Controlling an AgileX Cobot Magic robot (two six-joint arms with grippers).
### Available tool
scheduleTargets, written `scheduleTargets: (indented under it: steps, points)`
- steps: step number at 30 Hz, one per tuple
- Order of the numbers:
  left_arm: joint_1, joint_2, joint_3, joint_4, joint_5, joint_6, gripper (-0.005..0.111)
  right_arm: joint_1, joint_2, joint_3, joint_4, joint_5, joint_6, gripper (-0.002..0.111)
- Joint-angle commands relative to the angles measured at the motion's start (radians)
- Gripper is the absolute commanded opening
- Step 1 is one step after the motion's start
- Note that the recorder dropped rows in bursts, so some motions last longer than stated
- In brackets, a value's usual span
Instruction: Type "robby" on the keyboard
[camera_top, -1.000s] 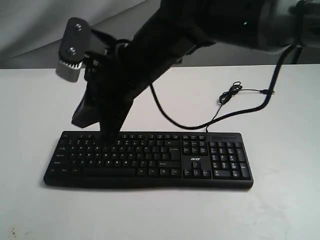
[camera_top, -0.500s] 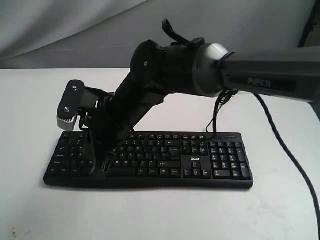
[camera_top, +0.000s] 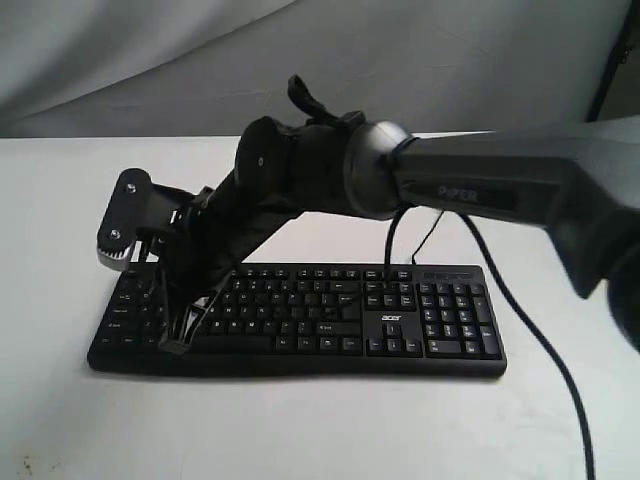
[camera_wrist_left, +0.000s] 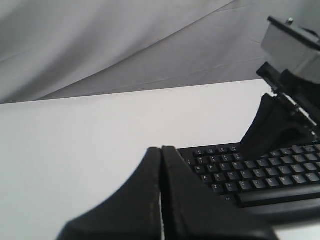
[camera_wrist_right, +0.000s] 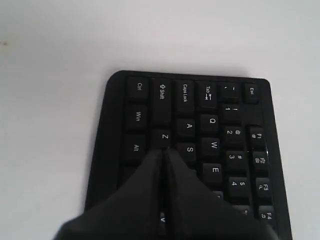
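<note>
The black keyboard (camera_top: 330, 315) lies flat on the white table, with its acer logo near the arrow keys. My right gripper (camera_top: 177, 343) reaches across from the right and comes down on the keyboard's left end. In the right wrist view the right gripper (camera_wrist_right: 165, 149) is shut, its tips at the bottom letter row beside the Z key (camera_wrist_right: 164, 136) and just short of S. Whether they touch a key cannot be told. My left gripper (camera_wrist_left: 161, 148) is shut and empty, held off the left end of the keyboard (camera_wrist_left: 250, 172). It does not show in the exterior view.
The right arm (camera_top: 470, 185) spans the space above the keyboard's middle and right. Its black cable (camera_top: 545, 345) hangs down past the number pad to the table (camera_top: 300, 430). A grey cloth backdrop (camera_top: 150, 60) closes the far side.
The right arm has swung down and to the left. Its shut gripper has dropped from above the top row to the lower left letter rows.
</note>
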Motion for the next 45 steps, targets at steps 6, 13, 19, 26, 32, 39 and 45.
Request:
scheduleTargets:
  steps: [6, 13, 19, 26, 32, 39, 45]
  points:
    - [-0.006, -0.003, 0.004, 0.005, -0.006, -0.003, 0.000, -0.010, 0.113, -0.189, -0.086, 0.081, 0.159, 0.000]
    - [-0.006, -0.003, 0.004, 0.005, -0.006, -0.003, 0.000, -0.026, 0.162, -0.244, -0.119, 0.108, 0.190, 0.000]
    - [-0.006, -0.003, 0.004, 0.005, -0.006, -0.003, 0.000, -0.050, 0.188, -0.270, -0.132, 0.148, 0.200, 0.000]
    - [-0.006, -0.003, 0.004, 0.005, -0.006, -0.003, 0.000, -0.070, 0.197, -0.270, -0.150, 0.151, 0.204, 0.000]
    - [-0.006, -0.003, 0.004, 0.005, -0.006, -0.003, 0.000, -0.070, 0.197, -0.269, -0.146, 0.152, 0.177, 0.000]
    - [-0.006, -0.003, 0.004, 0.005, -0.006, -0.003, 0.000, -0.068, 0.203, -0.269, -0.126, 0.154, 0.137, 0.000]
    - [-0.006, -0.003, 0.004, 0.005, -0.006, -0.003, 0.000, -0.068, 0.213, -0.269, -0.101, 0.155, 0.107, 0.000]
